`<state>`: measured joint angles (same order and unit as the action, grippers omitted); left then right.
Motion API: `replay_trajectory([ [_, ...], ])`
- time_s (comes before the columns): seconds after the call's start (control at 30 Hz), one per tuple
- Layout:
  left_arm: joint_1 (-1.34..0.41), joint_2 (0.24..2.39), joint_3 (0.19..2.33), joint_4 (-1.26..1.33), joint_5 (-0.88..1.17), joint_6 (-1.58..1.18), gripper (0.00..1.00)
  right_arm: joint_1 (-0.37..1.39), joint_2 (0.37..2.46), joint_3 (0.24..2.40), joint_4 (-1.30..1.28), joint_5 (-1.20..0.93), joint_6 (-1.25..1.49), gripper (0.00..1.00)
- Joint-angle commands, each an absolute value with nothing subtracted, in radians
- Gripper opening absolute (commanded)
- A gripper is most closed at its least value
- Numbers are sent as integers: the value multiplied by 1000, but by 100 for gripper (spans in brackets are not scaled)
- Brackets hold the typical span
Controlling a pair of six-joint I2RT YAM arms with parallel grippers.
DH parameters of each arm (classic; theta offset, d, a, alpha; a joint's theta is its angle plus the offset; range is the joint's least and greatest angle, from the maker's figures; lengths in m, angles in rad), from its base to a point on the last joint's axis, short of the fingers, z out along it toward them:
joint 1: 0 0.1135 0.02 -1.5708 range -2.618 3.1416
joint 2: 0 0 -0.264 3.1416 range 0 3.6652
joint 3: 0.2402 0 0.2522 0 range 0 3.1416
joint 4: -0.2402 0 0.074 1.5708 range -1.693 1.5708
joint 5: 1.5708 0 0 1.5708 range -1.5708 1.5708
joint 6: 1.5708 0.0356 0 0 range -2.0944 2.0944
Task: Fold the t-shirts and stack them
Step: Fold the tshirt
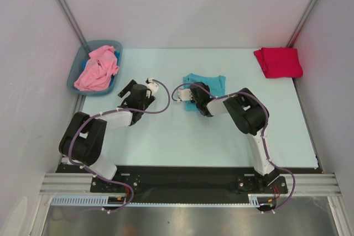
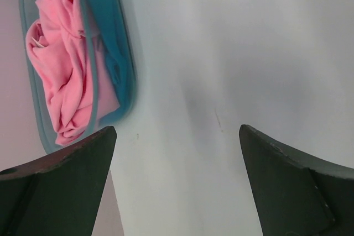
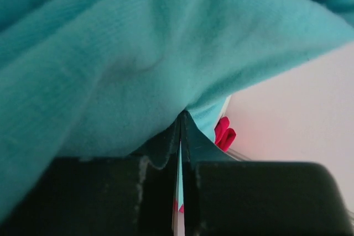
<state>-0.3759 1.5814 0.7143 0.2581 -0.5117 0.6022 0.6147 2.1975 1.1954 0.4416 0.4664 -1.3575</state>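
— Teal t-shirt is lying mid-way across the table, sagging soft and light. Where is the right claw gripping?
— It's pinching the cloth's middle; left claw is hanging apart.

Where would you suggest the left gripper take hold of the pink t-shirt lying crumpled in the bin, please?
I would pinch a raised fold near the top of the pink t-shirt, coming straight down from above. It lies heaped in the bin, whose walls block a sideways approach; the open left gripper looks nearest.
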Motion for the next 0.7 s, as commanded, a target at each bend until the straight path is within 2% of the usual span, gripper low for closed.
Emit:
replay_trajectory([
  [0.0, -360, 1525, 718, 265, -491, 561, 100, 611, 2207, 1193, 433, 456, -1307, 0],
  [0.43, -360, 1531, 721, 264, -486, 563, 100, 571, 2076, 1285, 393, 468, -1299, 0],
  [0.67, -354, 1517, 706, 330, -543, 561, 100, 575, 2100, 1312, 423, 463, -1318, 0],
])
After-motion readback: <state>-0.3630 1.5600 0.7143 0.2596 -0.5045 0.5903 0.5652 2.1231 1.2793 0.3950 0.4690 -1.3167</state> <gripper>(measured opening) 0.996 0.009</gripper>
